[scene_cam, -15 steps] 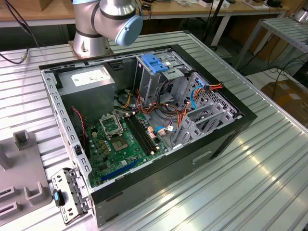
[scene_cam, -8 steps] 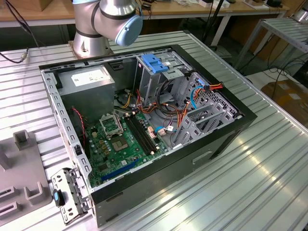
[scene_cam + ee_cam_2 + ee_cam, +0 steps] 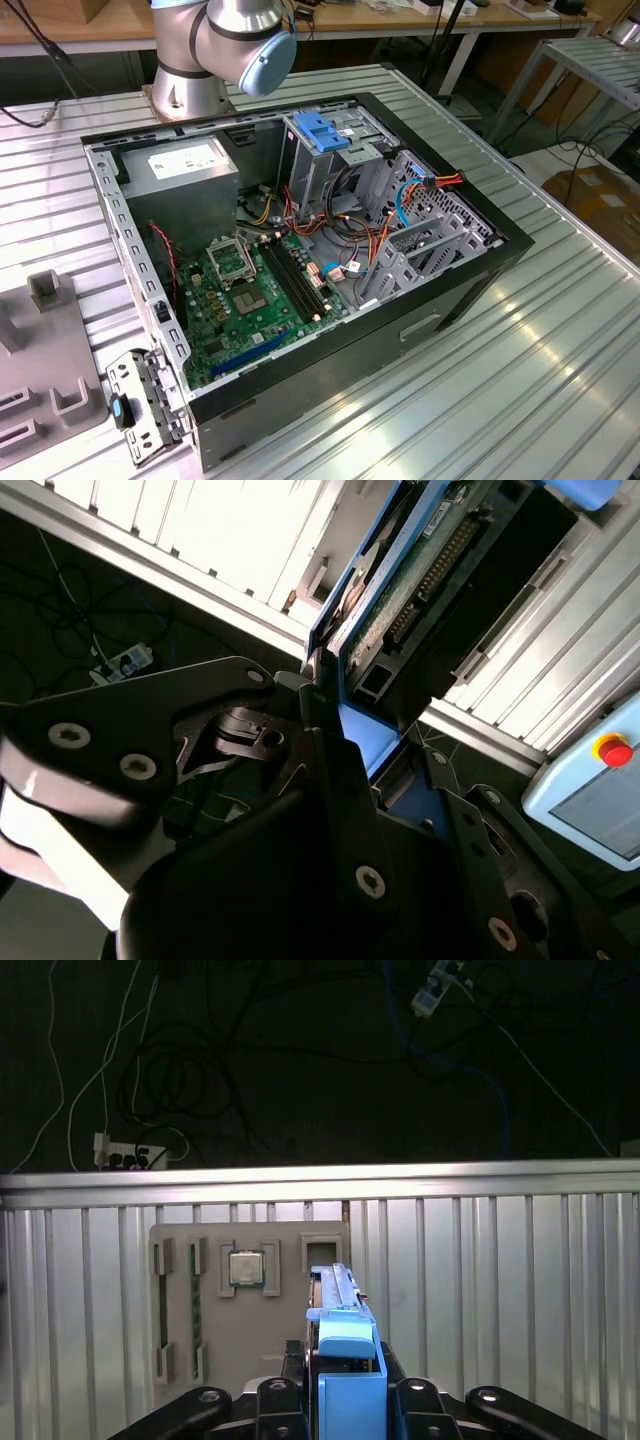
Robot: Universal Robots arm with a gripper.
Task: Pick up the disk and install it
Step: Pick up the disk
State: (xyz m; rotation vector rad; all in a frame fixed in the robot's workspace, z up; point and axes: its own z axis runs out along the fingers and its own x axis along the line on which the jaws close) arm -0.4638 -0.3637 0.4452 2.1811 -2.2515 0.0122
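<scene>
The jaws pinch the disk by one end; its long axis runs straight out from them, above the table.

the arm is cut off by the exterior view's upper edge just past its base and one joint. the grey fixture tray runs off that view's left edge. in the second wrist view the disk runs out of frame, its near end sits behind black linkage, and its far face is turned away. a pale blue pendant is cropped too. in the first wrist view the disk is edge-on, both flat faces unseen, and the gripper, closed on it, is cropped at the linkage. the floor cables are too dim to trace.
</scene>
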